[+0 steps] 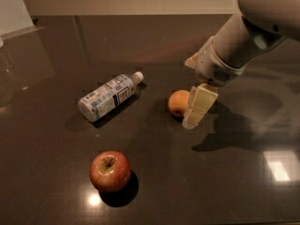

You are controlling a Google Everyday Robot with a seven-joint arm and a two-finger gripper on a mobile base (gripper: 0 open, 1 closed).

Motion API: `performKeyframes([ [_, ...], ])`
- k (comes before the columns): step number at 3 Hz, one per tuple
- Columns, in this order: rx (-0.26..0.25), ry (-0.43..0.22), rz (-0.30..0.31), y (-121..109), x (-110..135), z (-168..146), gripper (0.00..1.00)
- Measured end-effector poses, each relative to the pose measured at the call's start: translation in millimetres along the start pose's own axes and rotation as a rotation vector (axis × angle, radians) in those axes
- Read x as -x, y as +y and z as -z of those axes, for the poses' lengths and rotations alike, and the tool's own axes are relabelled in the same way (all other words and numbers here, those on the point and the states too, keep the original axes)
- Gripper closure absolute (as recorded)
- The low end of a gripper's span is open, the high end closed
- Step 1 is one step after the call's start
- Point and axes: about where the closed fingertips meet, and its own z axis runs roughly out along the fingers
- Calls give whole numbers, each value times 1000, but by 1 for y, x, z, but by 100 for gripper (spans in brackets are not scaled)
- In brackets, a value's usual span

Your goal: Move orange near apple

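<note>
Left of centre, on dark glossy tabletop (42, 182): clear plastic water bottle with white label (108, 98), lying on its side, cap pointing right. Below it, nearer the camera: round glossy red apple with yellow-green stem patch (110, 171), upright, well apart from the bottle. Centre-right: small round matte orange fruit (177, 103), resting on the table, well apart from the apple. Immediately right: cream two-finger gripper (190, 93), jaws spread wide and holding nothing, one finger (200, 104) just beside the fruit's right flank, contact uncertain. Probable step: approach for grasp. Recommended: centre jaws across the widest part, lower fully, close gently to prevent rolling toward the bottle.
</note>
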Motion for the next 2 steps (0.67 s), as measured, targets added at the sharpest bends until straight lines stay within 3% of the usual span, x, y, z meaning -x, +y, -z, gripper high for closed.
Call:
performKeyframes([
  [2,29,18,-27,-1,-5,-26,0],
])
